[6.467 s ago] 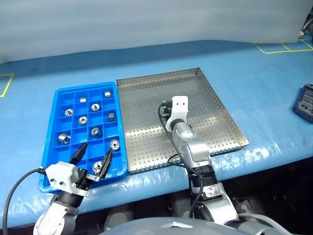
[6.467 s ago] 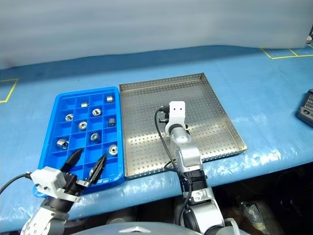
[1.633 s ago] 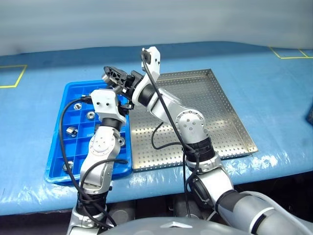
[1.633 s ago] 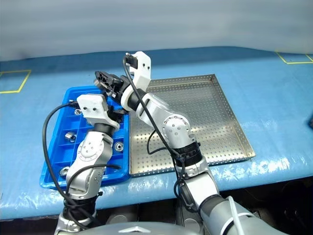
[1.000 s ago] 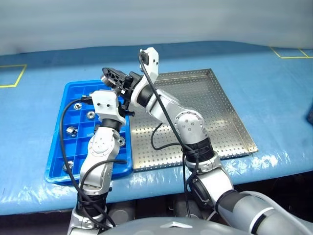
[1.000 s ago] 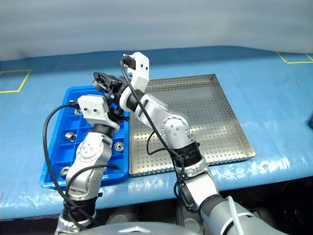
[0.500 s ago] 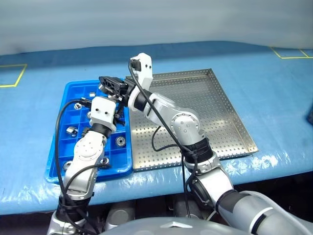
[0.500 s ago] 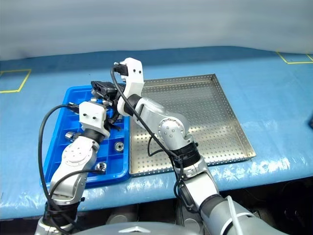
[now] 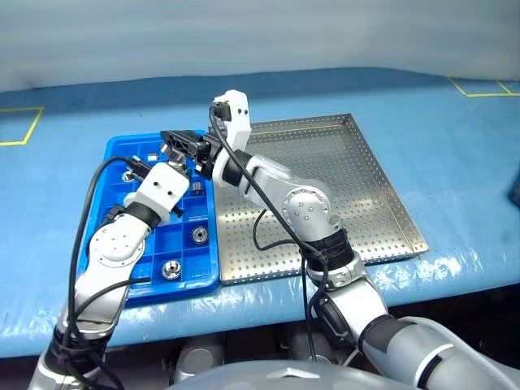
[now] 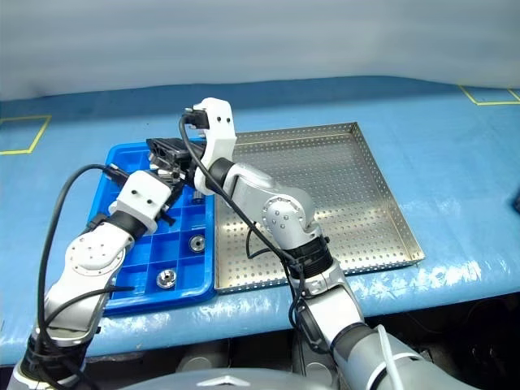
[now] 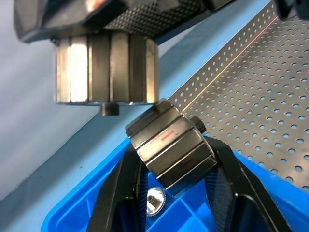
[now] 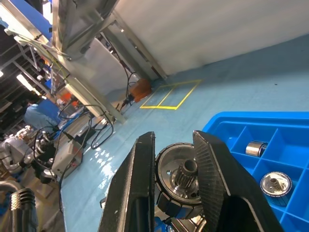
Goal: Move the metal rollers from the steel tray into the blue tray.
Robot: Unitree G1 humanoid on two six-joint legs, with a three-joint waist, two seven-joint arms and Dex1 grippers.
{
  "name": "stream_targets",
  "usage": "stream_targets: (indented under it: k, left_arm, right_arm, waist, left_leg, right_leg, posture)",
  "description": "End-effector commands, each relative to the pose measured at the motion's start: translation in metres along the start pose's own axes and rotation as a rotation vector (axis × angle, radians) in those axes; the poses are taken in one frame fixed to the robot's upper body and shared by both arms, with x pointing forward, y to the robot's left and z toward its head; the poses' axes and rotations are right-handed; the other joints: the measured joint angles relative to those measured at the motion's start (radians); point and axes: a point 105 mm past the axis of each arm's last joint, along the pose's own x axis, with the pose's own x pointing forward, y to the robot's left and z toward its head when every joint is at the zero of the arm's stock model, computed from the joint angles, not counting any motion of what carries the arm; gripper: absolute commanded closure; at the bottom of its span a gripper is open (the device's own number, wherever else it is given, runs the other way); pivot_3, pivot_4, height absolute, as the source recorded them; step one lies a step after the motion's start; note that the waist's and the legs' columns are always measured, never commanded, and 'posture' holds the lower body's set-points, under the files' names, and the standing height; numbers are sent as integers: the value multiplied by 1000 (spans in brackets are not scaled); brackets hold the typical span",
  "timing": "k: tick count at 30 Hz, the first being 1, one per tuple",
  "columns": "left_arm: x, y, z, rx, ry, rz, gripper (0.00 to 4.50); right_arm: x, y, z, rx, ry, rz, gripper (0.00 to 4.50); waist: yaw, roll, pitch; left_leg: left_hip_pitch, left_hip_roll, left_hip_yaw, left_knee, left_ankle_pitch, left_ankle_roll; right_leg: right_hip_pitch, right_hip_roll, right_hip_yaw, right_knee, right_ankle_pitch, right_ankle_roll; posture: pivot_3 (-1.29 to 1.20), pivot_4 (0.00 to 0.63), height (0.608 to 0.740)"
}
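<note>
Rollers in both grippers, one apiece, poised over the far end of the blue tray (image 9: pixel 162 292), left of centre in the head views. Left gripper (image 11: pixel 174 154) clamped partway on a ribbed roller (image 11: pixel 171 147), fingers pressed against its two sides. Right gripper (image 12: pixel 174 137) squeezed tight on a second roller (image 12: pixel 179 181), seen in the left wrist view hanging just above the first, nearly touching it. Further rollers already seated in the blue compartments, among them two near the bottom edge of the tray (image 9: pixel 171 269) and (image 9: pixel 198 235). Steel tray (image 9: pixel 357 195), centre right, bare of rollers across its perforated floor as far as visible.

Judged step: placing, and probably the last of the transfer. Next move: separate the crowded grippers, lower each over a vacant compartment, then part the fingers. Needs care to avoid knocking one roller with the other, and to choose a cell not already occupied.
</note>
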Motion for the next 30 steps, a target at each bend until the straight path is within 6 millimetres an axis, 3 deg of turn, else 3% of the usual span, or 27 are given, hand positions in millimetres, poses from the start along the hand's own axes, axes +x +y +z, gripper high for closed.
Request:
stream_targets:
  k: [1,3,7,10,13,17,22,30]
  left_arm:
    - [-11,5,2,-64,11,25,3154]
    - [-16,7,-2,-45,37,21,3154]
    - [-26,21,-2,-230,24,124,3154]
    - [-38,37,4,-408,-51,281,3154]
    - [-52,44,2,-465,-66,409,3154]
    - [-69,42,-14,-483,0,496,3154]
    - [-92,24,-30,-519,84,523,3154]
    - [-106,8,-44,-528,115,546,3154]
  right_arm:
    - [3,35,28,-1,-124,119,3676]
    - [4,36,28,1,-123,120,3675]
    - [5,36,26,-1,-117,124,3675]
    - [5,35,24,-3,-109,122,3675]
    - [6,31,18,-13,-91,108,3675]
    - [9,20,0,-20,-37,74,3675]
    - [13,11,-33,-18,65,86,3675]
    - [17,5,-71,-42,176,110,3675]
  waist:
    - [1,0,0]
    - [1,0,0]
    - [3,0,0]
    - [4,0,0]
    - [7,-1,0]
    - [8,-1,0]
    - [10,-1,-1]
    - [36,-1,-1]
  left_leg:
    - [0,0,0,0,0,0]
    - [0,0,0,0,0,0]
    - [-1,0,-1,1,0,0]
    - [-1,0,-1,1,0,0]
    - [-1,0,-1,2,0,0]
    - [-1,0,0,1,0,0]
    - [-1,-1,0,2,0,0]
    - [-1,0,-1,3,0,0]
  right_leg:
    - [0,0,0,0,0,0]
    - [0,0,-1,0,0,0]
    - [0,0,-1,1,0,0]
    - [0,-1,-1,1,0,0]
    - [0,-2,-1,0,0,0]
    - [0,-1,-1,0,0,0]
    - [0,-1,-1,0,0,0]
    - [0,-1,-1,0,-4,-1]
  posture:
    - [260,150,740]
    - [271,150,740]
    - [276,150,740]
    - [278,150,740]
    - [284,150,740]
    - [300,150,740]
    - [336,150,740]
    - [386,150,740]
